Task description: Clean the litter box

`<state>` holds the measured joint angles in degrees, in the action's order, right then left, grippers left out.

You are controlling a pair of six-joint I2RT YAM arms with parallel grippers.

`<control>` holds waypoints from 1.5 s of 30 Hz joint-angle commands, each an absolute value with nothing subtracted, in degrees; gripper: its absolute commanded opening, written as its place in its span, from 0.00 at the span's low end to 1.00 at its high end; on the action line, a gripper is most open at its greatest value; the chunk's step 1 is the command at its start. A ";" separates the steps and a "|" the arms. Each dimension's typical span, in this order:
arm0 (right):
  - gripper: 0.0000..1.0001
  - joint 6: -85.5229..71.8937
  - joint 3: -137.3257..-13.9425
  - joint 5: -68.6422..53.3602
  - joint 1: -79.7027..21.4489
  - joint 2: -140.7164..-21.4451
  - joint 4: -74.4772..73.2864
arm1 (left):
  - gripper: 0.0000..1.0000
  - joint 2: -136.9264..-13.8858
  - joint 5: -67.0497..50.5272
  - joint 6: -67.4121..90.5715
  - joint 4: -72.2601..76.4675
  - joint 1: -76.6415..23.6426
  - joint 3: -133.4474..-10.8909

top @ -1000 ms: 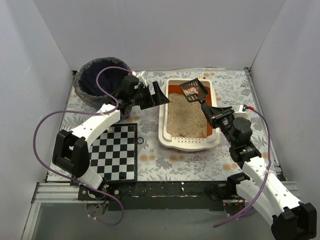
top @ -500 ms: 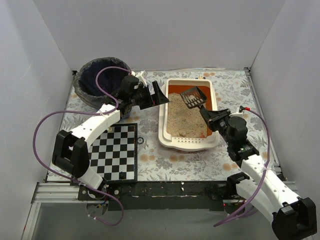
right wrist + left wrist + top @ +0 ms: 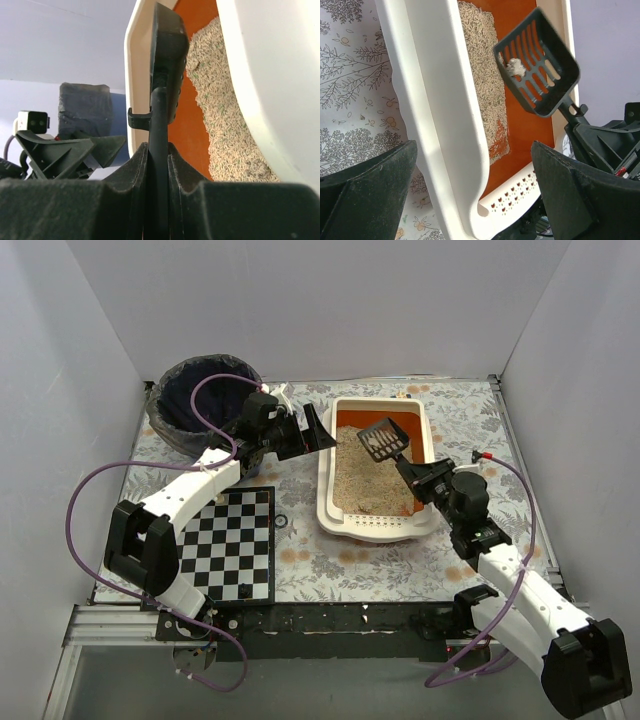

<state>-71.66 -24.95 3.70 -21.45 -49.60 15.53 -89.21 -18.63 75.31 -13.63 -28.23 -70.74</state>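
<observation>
From above, the litter box [image 3: 326,472] sits mid-table, right of the bin [image 3: 200,400], its slotted ledge toward you. Your right gripper [image 3: 413,472] is clamped on the handle of the scoop [image 3: 383,440], which hangs over the far end of the box. Your left gripper [image 3: 318,432] has its jaws wide apart just beside the box's left wall. On the left wrist view, the fingers [image 3: 365,190] straddle that wall [image 3: 445,100], and the scoop carries one small pale clump [image 3: 515,66]. The box looks like stiff, smooth plastic weighted by litter, so it will likely slide on the cloth rather than flex; the rolled rim is the place to pinch and steady it. On the right wrist view, both pads [image 3: 120,200] squeeze the thin handle [image 3: 157,165] edge-on. The scoop looks light and rigid but could twist in that narrow grip, so keep it level or the clump may drop out.
</observation>
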 commanded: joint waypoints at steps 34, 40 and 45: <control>0.01 -73.22 -20.84 2.28 -19.86 -47.38 27.84 | 0.98 -77.09 -16.62 74.71 -13.80 -28.21 -64.43; 0.01 -68.82 -26.98 -0.27 -19.95 -49.22 20.58 | 0.98 -76.20 -15.30 75.15 -13.97 -28.21 -63.46; 0.01 -70.66 -25.49 0.97 -19.95 -47.99 21.18 | 0.98 -74.62 -13.54 75.67 -14.33 -28.21 -61.53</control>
<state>-70.26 -23.90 0.25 -20.21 -49.21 20.34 -77.58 -15.55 75.50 -14.15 -28.23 -63.26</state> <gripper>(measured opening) 0.211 0.981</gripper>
